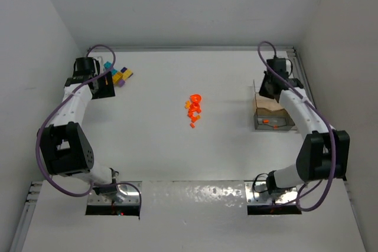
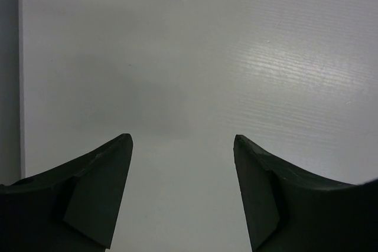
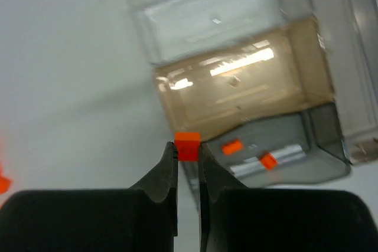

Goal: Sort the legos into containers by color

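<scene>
Right tool (image 3: 188,156) clamping on one orange lego (image 3: 188,145), holding it at edge of containers (image 3: 322,140). Two more orange legos (image 3: 233,146) lying in grey bin just beyond. Orange heap (image 1: 194,109) sitting mid-tabletop (image 1: 147,146). Left tool (image 2: 183,146) hanging with fingers apart, gripping nothing. Yellow, teal, purple legos (image 1: 121,75) lying beside it, far-left.

both arms share one build: white tubular links on the left arm (image 1: 66,107) and the right arm (image 1: 302,112), joined by chunky black joint housings (image 1: 65,149). a thin purple cable (image 1: 39,143) loops along each arm. each base (image 1: 121,193) is silvery metal. the left pincer (image 2: 182,141) and right pincer (image 3: 188,149) have matte black, tapering fingers (image 2: 94,193).
</scene>
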Available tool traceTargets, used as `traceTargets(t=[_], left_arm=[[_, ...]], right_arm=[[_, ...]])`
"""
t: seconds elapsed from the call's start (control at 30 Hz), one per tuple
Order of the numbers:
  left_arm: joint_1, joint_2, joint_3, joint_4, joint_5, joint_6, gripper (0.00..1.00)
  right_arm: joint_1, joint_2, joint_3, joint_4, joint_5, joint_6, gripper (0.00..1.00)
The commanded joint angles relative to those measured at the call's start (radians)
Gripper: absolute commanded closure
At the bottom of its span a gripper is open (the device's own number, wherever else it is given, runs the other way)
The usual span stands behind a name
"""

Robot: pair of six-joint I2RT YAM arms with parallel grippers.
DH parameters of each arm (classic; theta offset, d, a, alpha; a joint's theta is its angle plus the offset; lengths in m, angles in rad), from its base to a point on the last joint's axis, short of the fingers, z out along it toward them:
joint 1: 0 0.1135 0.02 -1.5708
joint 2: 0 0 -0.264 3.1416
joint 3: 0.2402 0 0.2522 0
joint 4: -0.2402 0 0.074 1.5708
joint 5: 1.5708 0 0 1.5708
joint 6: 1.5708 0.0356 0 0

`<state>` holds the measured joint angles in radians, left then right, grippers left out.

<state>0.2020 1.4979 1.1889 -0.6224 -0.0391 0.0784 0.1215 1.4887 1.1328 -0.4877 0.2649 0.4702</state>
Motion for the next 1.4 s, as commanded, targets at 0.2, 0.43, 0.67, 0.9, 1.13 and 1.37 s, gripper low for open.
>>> traceTargets(t=[0.2, 0.43, 0.67, 0.9, 1.13, 1.37], left_arm=[[-0.006, -0.013, 0.015, 0.036, 0.027, 0.008, 0.33], [-0.006, -0.021, 0.020, 0.032, 0.016, 0.012, 0.33], [-0.006, -0.019, 0.023, 0.032, 0.010, 0.015, 0.32], [-0.006, -0.015, 0.029, 0.035, 0.011, 0.014, 0.32], [-0.006, -0.015, 0.026, 0.032, 0.005, 0.015, 0.32], [-0.004, 0.004, 0.055, 0.026, 0.027, 0.006, 0.32]], right_arm=[[-0.220, -0.047, -0.206, -0.019, 0.023, 0.082, 1.00], [-0.221, 0.036, -0.177, -0.035, 0.005, 0.079, 0.74], [-0.220, 0.009, -0.133, -0.055, 0.065, 0.013, 0.41], [-0.197, -0.033, -0.079, -0.051, 0.117, -0.051, 0.51], [-0.042, -0.021, -0.002, -0.049, -0.010, -0.191, 0.64], [0.409, 0.249, 0.278, -0.155, -0.239, -0.398, 0.52]])
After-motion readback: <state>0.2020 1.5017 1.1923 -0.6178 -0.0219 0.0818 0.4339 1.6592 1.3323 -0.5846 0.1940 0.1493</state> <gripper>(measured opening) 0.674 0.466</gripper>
